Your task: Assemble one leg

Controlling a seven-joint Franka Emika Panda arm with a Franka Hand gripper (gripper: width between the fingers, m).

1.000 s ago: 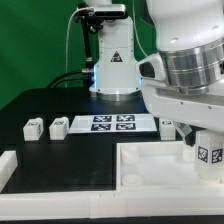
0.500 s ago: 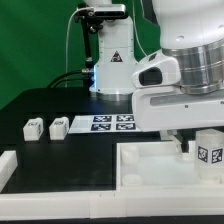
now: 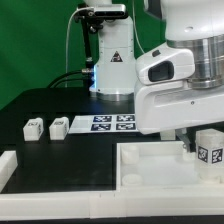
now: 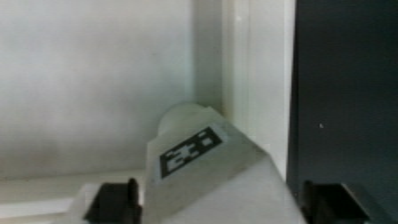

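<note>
Exterior view gives me the arm [image 3: 185, 70] first: its bulky white wrist fills the upper part of the exterior view's right, and its base [image 3: 110, 60] stands at the back of the black counter [image 3: 60, 105]. Next in size is the white tray-like tabletop [image 3: 150, 168], which lies along the front edge towards the exterior view's right with its raised rim showing. Behind it, near the middle of the counter, the marker board [image 3: 112, 123] lies flat with its tags up. On the exterior view's left, well apart from the arm, I see the loose legs [image 3: 58, 127], small white tagged blocks sitting in a row on the counter. The leg [image 3: 208, 150] I care about stands inside the tabletop at the exterior view's far right, directly under the wrist, its black-and-white tag turned towards that camera. On the wrist view the same leg [image 4: 205, 160] sits tight in the corner where two walls of the tabletop [image 4: 89, 90] meet. The pincer [image 4: 226, 200] straddles it with its jaws apart: the dark fingertips [image 4: 116, 200] stand one on either side of the leg, and I see no squeeze on it.
</note>
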